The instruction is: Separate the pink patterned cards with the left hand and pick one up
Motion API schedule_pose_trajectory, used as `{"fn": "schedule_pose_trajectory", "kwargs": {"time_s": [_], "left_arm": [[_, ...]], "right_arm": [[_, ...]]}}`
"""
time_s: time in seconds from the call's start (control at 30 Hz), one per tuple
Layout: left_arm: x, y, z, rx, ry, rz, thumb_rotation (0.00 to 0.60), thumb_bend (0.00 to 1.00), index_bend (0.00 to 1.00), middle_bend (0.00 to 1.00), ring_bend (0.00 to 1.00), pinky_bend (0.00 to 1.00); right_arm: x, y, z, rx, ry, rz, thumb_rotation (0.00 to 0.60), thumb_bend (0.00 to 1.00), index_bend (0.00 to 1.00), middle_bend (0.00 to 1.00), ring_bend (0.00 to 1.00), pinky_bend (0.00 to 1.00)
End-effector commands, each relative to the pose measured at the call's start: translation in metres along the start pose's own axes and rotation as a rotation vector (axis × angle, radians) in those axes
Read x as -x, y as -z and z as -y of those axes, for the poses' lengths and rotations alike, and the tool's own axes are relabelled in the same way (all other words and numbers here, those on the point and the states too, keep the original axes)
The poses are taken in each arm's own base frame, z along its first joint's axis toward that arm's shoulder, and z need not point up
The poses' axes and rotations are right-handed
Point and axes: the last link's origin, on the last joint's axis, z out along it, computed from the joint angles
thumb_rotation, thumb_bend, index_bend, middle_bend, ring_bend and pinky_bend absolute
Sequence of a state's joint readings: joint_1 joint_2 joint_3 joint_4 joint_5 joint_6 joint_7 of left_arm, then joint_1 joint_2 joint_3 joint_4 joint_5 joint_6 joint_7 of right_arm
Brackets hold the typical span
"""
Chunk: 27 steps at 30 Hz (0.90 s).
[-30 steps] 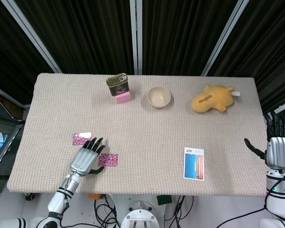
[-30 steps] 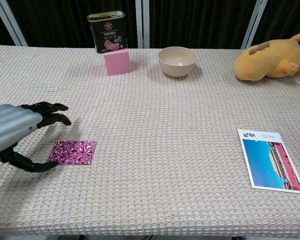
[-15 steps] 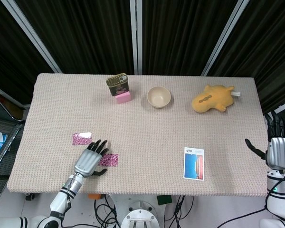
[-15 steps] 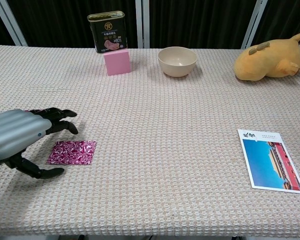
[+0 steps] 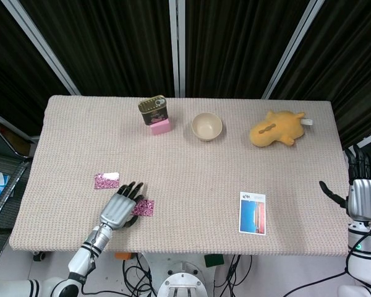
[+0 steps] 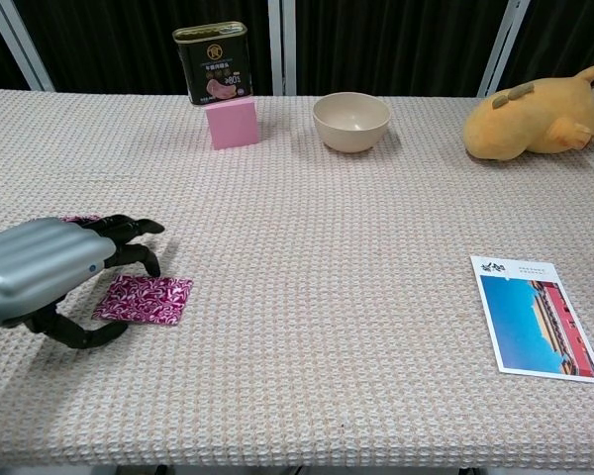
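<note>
One pink patterned card [image 6: 147, 300] lies flat on the table mat near the front left, also seen from above [image 5: 145, 207]. My left hand [image 6: 49, 272] arches over its left edge, with the fingertips [image 6: 150, 263] just behind the card and the thumb [image 6: 99, 337] at its near corner. I see no grip on it. In the head view this left hand [image 5: 119, 208] covers the card's left part. A second pink card [image 5: 105, 181] with a white slip on it lies apart, further back left. My right hand [image 5: 362, 195] hangs off the table's right edge, fingers spread, holding nothing.
A tin can [image 6: 211, 63] stands on a pink block [image 6: 232, 124] at the back. A cream bowl [image 6: 350, 120] sits beside them and a yellow plush toy [image 6: 535, 112] lies at the back right. A photo postcard [image 6: 535, 318] lies front right.
My left hand has slid right and forward, from beside the near card to over its left edge. The fingers have curled closer around it. The card has barely shifted.
</note>
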State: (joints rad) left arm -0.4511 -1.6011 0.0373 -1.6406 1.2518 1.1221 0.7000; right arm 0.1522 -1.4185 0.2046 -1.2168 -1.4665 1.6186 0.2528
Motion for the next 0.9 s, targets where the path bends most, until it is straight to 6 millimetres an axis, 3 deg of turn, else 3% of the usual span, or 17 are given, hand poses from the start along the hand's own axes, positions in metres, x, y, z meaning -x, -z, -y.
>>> {"fn": "schedule_pose_trajectory", "kwargs": {"time_s": [0.03,0.27,0.9], "left_arm": [[-0.001,0.000,0.000,0.000,0.003,-0.002,0.549,0.22,0.29,0.02,0.00,0.15],[-0.002,0.000,0.000,0.001,0.012,-0.004,0.589,0.22,0.35,0.02,0.00,0.15],[-0.022,0.003,0.009,-0.027,0.080,-0.053,0.590,0.22,0.39,0.03,0.00,0.15]], "right_arm": [[0.000,0.000,0.000,0.000,0.000,0.000,0.600,0.42,0.00,0.00,0.00,0.00],[0.001,-0.001,0.002,-0.003,0.002,0.004,0.600,0.42,0.00,0.00,0.00,0.00],[0.000,-0.001,0.003,-0.007,0.001,0.003,0.600,0.42,0.00,0.00,0.00,0.00]]}}
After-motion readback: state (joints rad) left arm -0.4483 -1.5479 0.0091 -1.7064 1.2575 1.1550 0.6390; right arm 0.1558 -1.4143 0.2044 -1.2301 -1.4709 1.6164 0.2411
